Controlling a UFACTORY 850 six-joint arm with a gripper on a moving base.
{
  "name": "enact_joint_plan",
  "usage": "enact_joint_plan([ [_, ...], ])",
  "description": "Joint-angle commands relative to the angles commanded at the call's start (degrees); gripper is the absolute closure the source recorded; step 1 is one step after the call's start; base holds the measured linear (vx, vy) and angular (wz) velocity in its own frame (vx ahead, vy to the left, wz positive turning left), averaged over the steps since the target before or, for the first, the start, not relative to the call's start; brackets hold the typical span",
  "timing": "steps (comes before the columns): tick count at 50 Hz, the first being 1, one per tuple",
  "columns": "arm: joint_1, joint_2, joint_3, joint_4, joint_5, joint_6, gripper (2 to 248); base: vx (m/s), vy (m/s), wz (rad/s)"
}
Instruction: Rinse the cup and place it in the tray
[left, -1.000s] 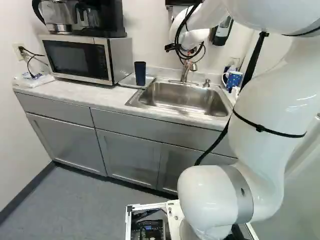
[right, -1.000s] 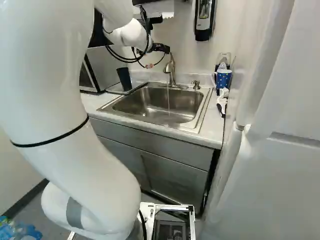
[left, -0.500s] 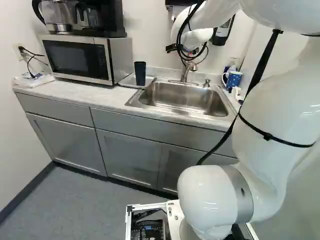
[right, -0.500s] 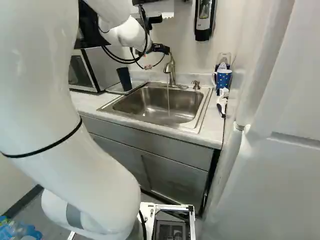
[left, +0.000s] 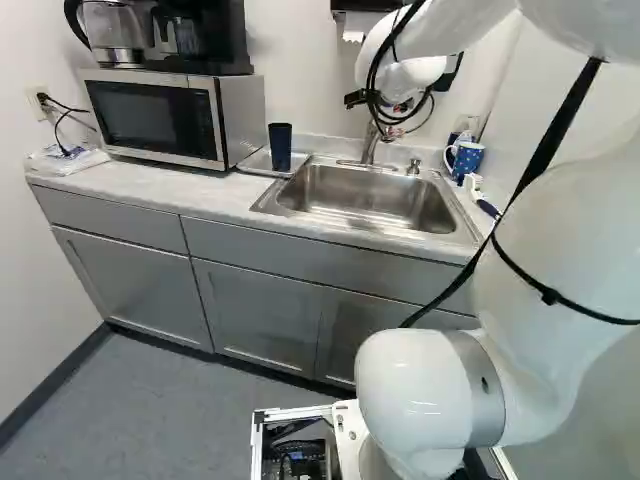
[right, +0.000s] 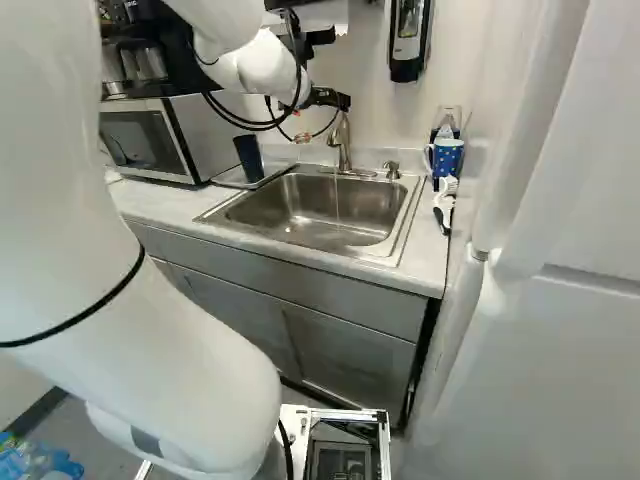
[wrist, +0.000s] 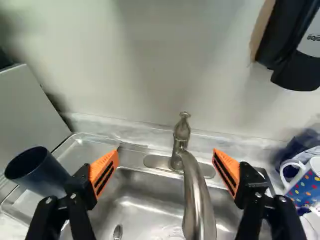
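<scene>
Shows a gripper (wrist: 166, 152) spread wide above the sink (left: 370, 195), holding nothing, with the faucet (wrist: 196, 197) in the gap between its orange pads in the wrist view. Shows the dark cup (left: 280, 146) standing upright in the tray (left: 258, 160) beside the sink, and a thin stream of water (right: 337, 200) running. Likely at the tap-handling step, with the rinse either done or to come (impossible to tell which from here). If done, calls for working the lever (wrist: 183, 127) to stop the flow; if not, for fetching the cup
</scene>
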Motion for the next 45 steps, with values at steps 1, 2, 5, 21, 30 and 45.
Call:
enact_joint_plan([
  [1, -0.2, 0.2, 0.2, 0.0, -0.1, 0.0, 3, 0.000, 0.000, 0.000],
  [2, -0.3, 0.4, 0.4, 0.0, -0.3, 0.0, 3, 0.000, 0.000, 0.000],
  [5, -0.8, 1.0, 1.0, 0.0, -0.8, 0.0, 3, 0.000, 0.000, 0.000],
  [21, -3.0, 4.3, 4.0, 0.0, -6.0, 0.0, 3, 0.000, 0.000, 0.000],
  [30, -4.0, 6.2, 5.7, 0.0, -10.4, 0.0, 3, 0.000, 0.000, 0.000],
  [45, -5.2, 8.5, 7.9, 0.0, -19.0, 0.0, 3, 0.000, 0.000, 0.000],
])
